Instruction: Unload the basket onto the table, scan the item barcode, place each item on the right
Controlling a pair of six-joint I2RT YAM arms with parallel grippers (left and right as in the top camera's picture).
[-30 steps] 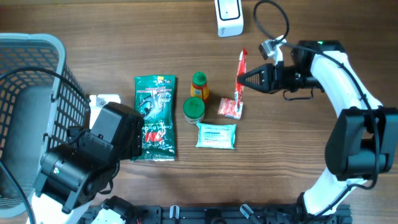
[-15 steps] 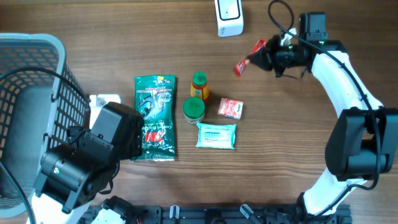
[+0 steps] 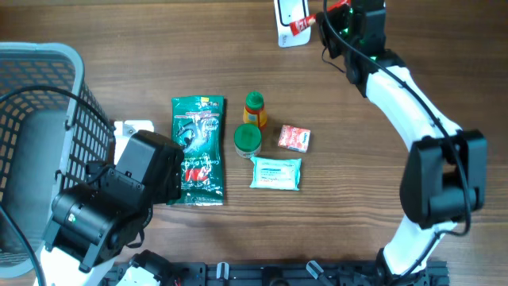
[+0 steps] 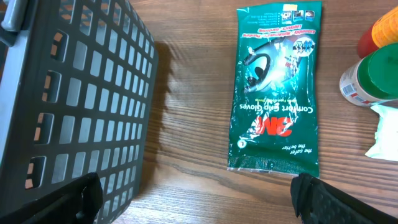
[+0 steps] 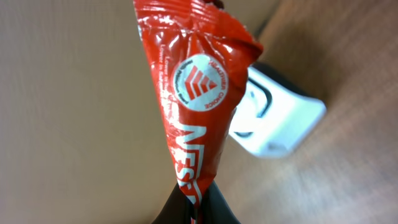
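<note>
My right gripper [image 3: 324,16] pinches the red sachet [image 5: 189,93] over the scanner [image 5: 280,124] at the table's far edge; next, I'd angle its barcode toward it.

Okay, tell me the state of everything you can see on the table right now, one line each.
Red sachet: pinched in right tool, held up by the scanner.
Left tool: open, empty.
Glove pack: lying flat, label up.
Green-lidded jar: upright, capped.
Orange bottle: capped.
Small red packet: lying flat.
Wipes pack: lying flat.
Basket: upright.
</note>
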